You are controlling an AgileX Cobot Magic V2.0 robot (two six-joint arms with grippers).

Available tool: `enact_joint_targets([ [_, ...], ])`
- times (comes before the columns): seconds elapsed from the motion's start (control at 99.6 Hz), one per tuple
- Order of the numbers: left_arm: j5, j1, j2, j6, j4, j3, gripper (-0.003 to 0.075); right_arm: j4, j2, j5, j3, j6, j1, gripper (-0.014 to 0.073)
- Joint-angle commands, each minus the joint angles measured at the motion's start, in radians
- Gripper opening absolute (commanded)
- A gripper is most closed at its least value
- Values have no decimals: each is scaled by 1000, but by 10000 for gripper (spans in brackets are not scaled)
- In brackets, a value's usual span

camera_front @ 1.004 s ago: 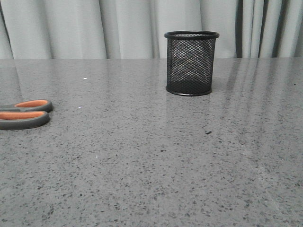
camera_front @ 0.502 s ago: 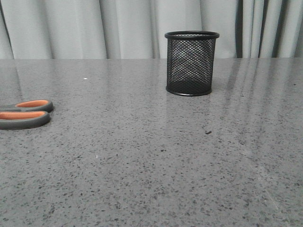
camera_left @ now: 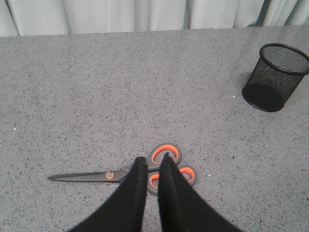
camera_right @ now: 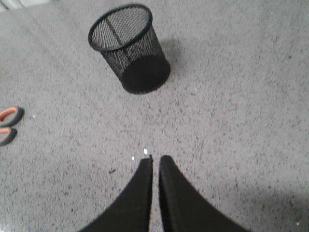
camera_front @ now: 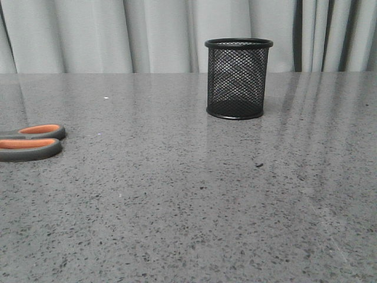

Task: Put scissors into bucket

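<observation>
The scissors with dark grey handle loops lined in orange and dark blades [camera_left: 126, 171] are seen lying flat on the speckled grey stone-look table [camera_front: 188, 194], at its left side in the front view, where only the handle loops are in frame. The small black wire-mesh cylindrical bucket with a solid rolled rim [camera_front: 238, 78] is set upright well apart from them, toward the far right of centre, before the pale grey curtain [camera_front: 147, 35]. The left gripper [camera_left: 153, 162] is held above the handle loops with its fingers nearly together and nothing clasped between them. The right gripper [camera_right: 155, 162] is likewise held over bare tabletop, fingers closed up and empty, near the bucket.
</observation>
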Motion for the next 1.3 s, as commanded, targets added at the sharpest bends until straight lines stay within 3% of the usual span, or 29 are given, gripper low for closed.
enact_joint_targets([
  [0.0,-48,4,19,34,-39,-42,205,8,23,-12,-33,-16,-6,127],
  [0.08,-48,4,26,34,-46,-44,353,8,33,-3,-33,-16,-6,262],
  [0.151,-46,4,28,34,-50,-44,404,8,35,-5,-33,-16,-6,333],
  [0.301,-16,4,46,73,-52,-48,375,8,35,-6,-33,-16,-6,348],
  [0.622,184,4,253,257,-50,-177,367,-3,71,68,-131,-29,-6,348],
  [0.823,280,4,397,594,-48,-233,368,-5,93,99,-176,-53,-6,348],
  [1.024,291,4,506,961,-48,-235,368,-5,93,101,-176,-67,-6,348],
  [1.295,264,-15,643,1137,-48,-235,368,-8,93,101,-176,-77,-6,348],
])
